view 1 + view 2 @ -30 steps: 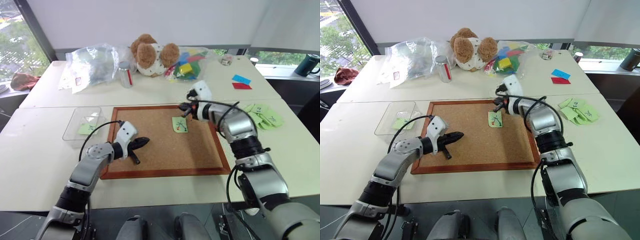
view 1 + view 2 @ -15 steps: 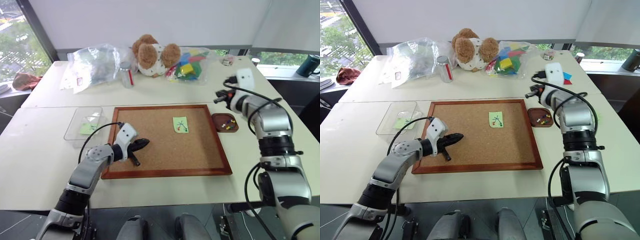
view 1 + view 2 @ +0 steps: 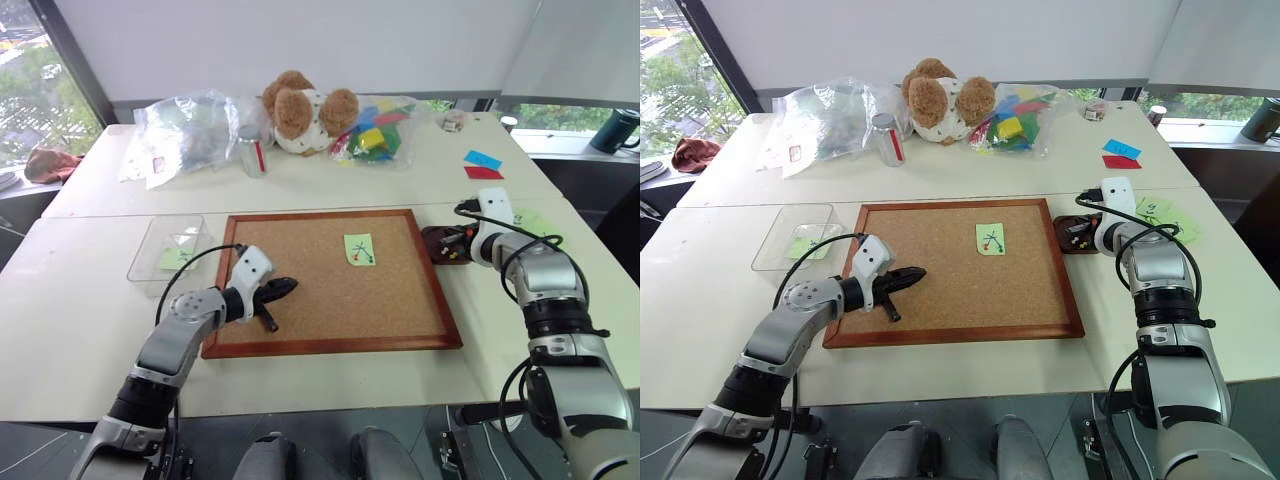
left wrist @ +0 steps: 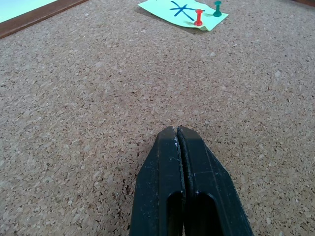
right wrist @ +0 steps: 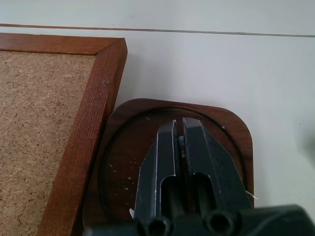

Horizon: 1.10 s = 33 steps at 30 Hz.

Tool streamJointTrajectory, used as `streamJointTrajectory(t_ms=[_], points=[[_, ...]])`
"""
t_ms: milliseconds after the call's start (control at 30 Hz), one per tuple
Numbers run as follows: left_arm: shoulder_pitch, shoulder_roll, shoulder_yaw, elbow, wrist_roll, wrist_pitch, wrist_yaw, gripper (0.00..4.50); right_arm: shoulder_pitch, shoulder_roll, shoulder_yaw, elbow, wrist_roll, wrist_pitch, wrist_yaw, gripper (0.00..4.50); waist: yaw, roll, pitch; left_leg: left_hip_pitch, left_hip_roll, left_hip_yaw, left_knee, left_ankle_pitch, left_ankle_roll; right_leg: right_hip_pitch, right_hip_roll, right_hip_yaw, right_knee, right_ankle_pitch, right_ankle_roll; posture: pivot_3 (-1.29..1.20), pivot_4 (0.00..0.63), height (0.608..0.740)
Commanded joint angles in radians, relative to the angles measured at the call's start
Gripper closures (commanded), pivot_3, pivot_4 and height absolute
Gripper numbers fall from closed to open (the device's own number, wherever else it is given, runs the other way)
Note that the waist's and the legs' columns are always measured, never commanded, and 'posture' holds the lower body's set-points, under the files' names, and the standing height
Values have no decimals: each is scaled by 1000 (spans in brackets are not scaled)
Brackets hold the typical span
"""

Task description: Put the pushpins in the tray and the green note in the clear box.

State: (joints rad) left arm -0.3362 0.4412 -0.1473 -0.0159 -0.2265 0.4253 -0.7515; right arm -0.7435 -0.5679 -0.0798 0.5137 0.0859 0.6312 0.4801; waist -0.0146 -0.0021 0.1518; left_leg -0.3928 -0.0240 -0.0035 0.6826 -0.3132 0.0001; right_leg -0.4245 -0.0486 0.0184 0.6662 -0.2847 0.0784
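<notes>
My left pincer [image 4: 177,132] has its two black fingers pressed together with nothing between them, low over the bare cork of the corkboard [image 3: 300,300], near its left edge.

My right pincer [image 5: 178,129] is over the tray [image 5: 236,140], which sits on the tabletop [image 3: 330,185] just beside the corkboard's right frame, towards the far corner. Its fingers stand slightly apart, a narrow slit between them; something small and pale sits in that slit, but I cannot tell what it is or whether it is gripped. In the head views a few small coloured specks lie in the tray [image 3: 1072,238], too small to name.

The green note [image 3: 359,248] lies on the cork, right of centre and towards the far side, with a blue mark drawn on it. Two pushpins stand in it: a red pushpin [image 4: 198,17] and a green pushpin [image 4: 217,8], close beside each other.

The clear box [image 3: 150,250] is on the tabletop left of the corkboard, apart from its frame, with a pale green slip [image 3: 176,257] inside.
</notes>
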Motion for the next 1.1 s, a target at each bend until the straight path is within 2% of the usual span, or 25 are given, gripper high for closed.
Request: streamJointTrajectory(t_ms=[33,67,333,533,667,1100], points=[[12,3,-14,13,9,12,-11,4500,-7,-6,-11,-60,15,11,13,2626,0,0,0,0,0,0,0,0,0,0,0,0,0,0,0,0,150,740],[13,4,-13,14,10,12,-11,4500,-8,-8,-12,-71,19,15,17,2166,0,0,0,0,0,0,0,0,0,0,0,0,0,0,0,0,150,740],[18,6,-9,14,11,13,-9,4500,-18,-17,-8,-181,44,67,56,2166,1,0,0,0,0,0,0,0,0,0,0,0,0,0,0,0,150,740],[19,8,-10,14,13,11,-11,4500,50,-32,86,-441,97,137,205,2166,1,0,0,0,0,0,0,0,0,0,0,0,0,0,0,0,150,740],[19,8,-10,13,15,11,-10,4500,94,-4,149,-541,116,158,239,2166,2,0,0,0,0,0,0,0,0,0,0,0,0,0,0,0,150,740],[32,14,-8,-3,18,14,-3,4500,126,78,228,-480,88,124,209,2166,0,0,0,0,0,-1,0,0,0,0,0,0,-1,0,0,0,150,740]])
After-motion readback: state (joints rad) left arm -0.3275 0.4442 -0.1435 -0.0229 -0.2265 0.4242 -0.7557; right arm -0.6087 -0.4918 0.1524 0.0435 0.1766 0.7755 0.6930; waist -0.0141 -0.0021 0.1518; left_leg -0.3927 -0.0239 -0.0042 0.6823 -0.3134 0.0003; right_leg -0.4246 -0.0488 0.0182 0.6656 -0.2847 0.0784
